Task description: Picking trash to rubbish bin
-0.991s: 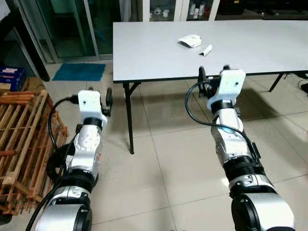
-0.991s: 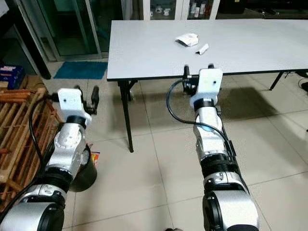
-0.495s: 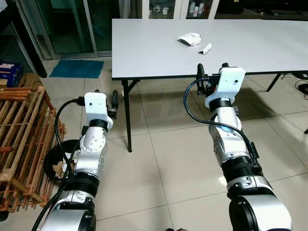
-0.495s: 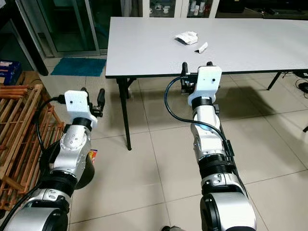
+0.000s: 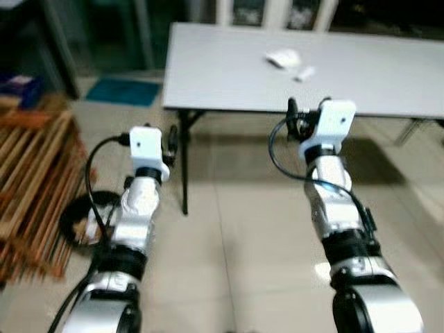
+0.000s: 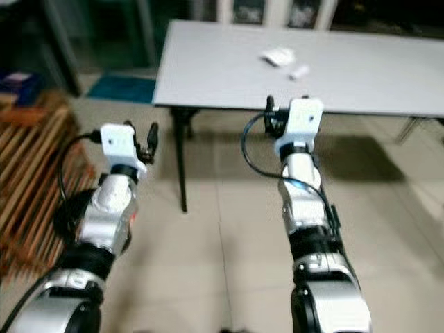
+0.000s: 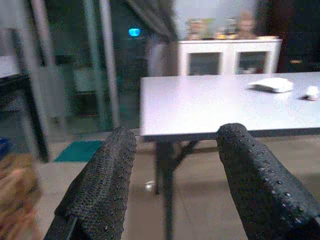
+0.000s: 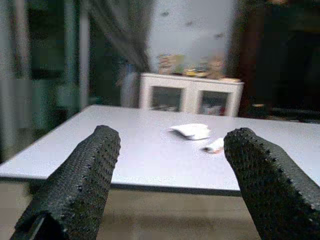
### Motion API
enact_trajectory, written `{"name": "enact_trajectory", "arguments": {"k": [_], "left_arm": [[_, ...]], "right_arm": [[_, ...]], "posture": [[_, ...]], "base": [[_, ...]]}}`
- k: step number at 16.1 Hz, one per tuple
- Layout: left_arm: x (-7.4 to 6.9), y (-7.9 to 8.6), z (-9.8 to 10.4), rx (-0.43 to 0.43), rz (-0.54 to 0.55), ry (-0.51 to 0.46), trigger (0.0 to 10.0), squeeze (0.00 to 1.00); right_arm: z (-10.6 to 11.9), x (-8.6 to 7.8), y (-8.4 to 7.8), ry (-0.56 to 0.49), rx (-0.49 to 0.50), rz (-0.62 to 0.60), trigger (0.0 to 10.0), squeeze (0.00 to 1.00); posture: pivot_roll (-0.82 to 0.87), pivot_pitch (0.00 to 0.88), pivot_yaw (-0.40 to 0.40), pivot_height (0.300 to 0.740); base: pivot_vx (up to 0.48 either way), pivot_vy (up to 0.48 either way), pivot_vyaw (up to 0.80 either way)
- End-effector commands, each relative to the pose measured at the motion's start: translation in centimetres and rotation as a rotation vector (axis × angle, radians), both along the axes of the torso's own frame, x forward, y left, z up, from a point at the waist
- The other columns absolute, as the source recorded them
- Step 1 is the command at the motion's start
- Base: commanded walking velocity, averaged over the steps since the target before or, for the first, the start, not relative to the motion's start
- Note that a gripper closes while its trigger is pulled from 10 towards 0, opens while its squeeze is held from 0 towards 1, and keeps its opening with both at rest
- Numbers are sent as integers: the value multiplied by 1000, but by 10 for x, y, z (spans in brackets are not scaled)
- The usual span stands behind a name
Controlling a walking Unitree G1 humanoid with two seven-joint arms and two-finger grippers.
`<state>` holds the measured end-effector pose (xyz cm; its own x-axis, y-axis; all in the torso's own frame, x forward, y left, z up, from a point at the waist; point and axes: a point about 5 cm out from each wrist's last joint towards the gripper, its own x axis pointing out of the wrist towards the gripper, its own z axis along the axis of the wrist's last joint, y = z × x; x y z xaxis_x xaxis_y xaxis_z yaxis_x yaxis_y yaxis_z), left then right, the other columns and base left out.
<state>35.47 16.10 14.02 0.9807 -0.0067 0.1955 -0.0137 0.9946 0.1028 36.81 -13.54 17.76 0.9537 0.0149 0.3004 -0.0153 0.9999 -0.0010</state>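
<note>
1. I read both sets of jaws as apart and holding nothing: right gripper [image 8: 167, 187] is raised just short of the table [image 5: 229, 69] edge, left gripper [image 7: 175, 180] lower, near the table leg.
2. Trash count: two pieces, a crumpled white wrapper [image 5: 283, 58] and a small scrap [image 5: 303, 72] just beside it, mid-table, beyond reach.
3. My judgement: close in squarely, then bring the right jaws down over the scrap first.
4. One dark bin [image 5: 83, 216] stands on the floor at my left.

Surface [image 5: 229, 69] ahead; crumpled wrapper [image 5: 283, 59] and small scrap [image 5: 303, 72] on it, side by side. Wooden rack [image 5: 31, 187] at left. Cabinet [image 8: 192, 97] behind surface.
</note>
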Motion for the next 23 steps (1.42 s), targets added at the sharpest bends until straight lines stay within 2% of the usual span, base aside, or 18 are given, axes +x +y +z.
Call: {"name": "enact_trajectory", "arguments": {"k": [1,11,13,21,23], "left_arm": [[0,2,3,-2,13,-8,10000,0],[0,2,3,-8,17,3,10000,0],[0,1,1,-6,16,10,10000,0],[2,0,0,-52,9,38,10000,0],[3,2,1,-50,9,38,10000,0]], "right_arm": [[6,1,2,-12,0,17,10000,0],[1,1,2,32,20,29,10000,0],[-1,1,3,46,48,34,10000,0],[-2,2,3,61,80,38,10000,0],[-2,2,4,63,82,45,10000,0]], "posture": [[22,0,-58,740],[22,0,-63,740],[23,0,-64,740],[26,0,-65,740],[27,1,-65,740]], "base": [[0,-454,794],[0,-456,0],[0,-422,0],[0,0,0],[401,0,0]]}}
